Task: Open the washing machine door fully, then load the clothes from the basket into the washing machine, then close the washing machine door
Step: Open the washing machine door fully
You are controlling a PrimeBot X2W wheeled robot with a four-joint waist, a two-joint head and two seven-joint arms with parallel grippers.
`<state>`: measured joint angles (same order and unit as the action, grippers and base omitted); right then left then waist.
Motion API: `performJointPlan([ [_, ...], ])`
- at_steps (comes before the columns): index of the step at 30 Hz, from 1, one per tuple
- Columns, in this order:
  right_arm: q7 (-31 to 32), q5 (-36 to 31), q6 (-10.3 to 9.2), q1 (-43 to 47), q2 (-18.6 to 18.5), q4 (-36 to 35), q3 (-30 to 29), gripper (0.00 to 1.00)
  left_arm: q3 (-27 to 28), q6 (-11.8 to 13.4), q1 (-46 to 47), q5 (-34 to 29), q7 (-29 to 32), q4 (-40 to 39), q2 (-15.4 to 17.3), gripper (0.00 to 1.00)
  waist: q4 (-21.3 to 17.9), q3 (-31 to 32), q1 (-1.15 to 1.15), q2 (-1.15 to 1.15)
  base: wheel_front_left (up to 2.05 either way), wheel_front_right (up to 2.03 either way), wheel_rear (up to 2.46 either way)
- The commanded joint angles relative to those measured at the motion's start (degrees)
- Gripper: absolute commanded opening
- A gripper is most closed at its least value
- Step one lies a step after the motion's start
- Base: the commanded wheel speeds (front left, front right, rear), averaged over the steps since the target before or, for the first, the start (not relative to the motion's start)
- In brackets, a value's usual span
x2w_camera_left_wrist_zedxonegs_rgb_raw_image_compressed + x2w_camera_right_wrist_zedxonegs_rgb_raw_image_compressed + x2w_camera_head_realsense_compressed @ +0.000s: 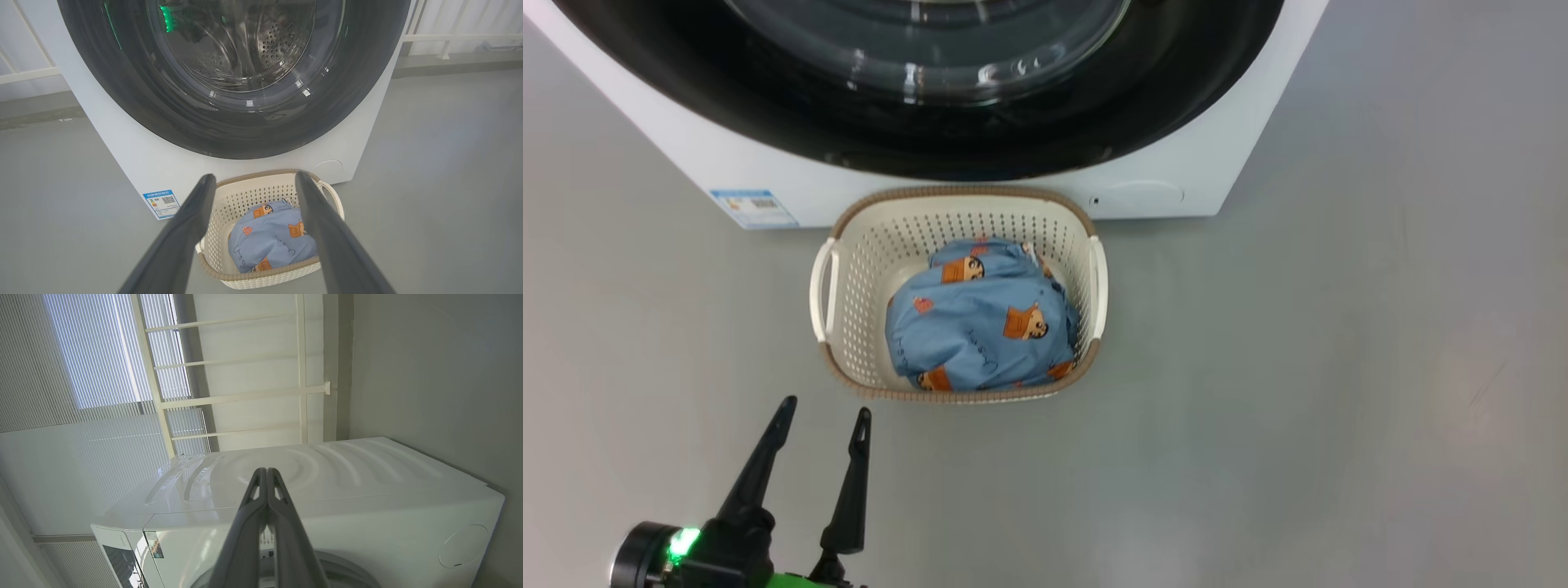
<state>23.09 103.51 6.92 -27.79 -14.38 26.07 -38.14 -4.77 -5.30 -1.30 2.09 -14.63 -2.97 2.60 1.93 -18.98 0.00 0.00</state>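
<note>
Landmark: big white box-shaped washing machine (1225, 139).
On its front: large round door (768, 106), glossy black rim, clear glass window, closed.
Low on front, toward left corner: blue label sticker (754, 208).
Just before machine, on grey floor (1298, 408): small cream-white perforated plastic basket (858, 253), brown woven-look rim.
Inside basket: light blue clothes (980, 318) with orange-brown cartoon figures, bunched.
Further from machine than basket, to left: left gripper (825, 407), fingers spread wide, released, grasping nothing.
Aimed at machine's upper part: right gripper (266, 471), fingers clenched together, grasping nothing.

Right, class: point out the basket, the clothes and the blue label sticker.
basket (862, 286), head view, left perforated wall.
clothes (980, 322), head view, middle of bundle.
blue label sticker (162, 203), left wrist view, its centre.
</note>
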Motion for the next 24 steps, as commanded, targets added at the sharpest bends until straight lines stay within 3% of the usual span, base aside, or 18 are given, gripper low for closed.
performJointPlan([
  [1,1.1,-0.8,0.57,-1.2,-1.9,-0.8,0.8,0.0,1.9,0.1,0.5,-0.6,-0.4,-1.9,0.6,1.0,1.0,-2.1,0.0,0.0,0.0,0.0,0.0],
  [7,6.1,-4.4,0.57,-9.1,-3.8,2.1,2.4,0.0,2.1,0.1,0.0,-0.6,-0.4,-3.3,0.6,1.0,2.0,-5.2,0.0,0.0,0.0,0.0,0.0],
  [24,16.9,-11.7,0.57,-27.7,-6.0,1.0,12.4,0.0,-0.3,1.7,0.3,1.5,-0.4,-5.3,0.3,1.0,5.4,-9.8,0.0,0.0,0.0,0.0,0.0],
])
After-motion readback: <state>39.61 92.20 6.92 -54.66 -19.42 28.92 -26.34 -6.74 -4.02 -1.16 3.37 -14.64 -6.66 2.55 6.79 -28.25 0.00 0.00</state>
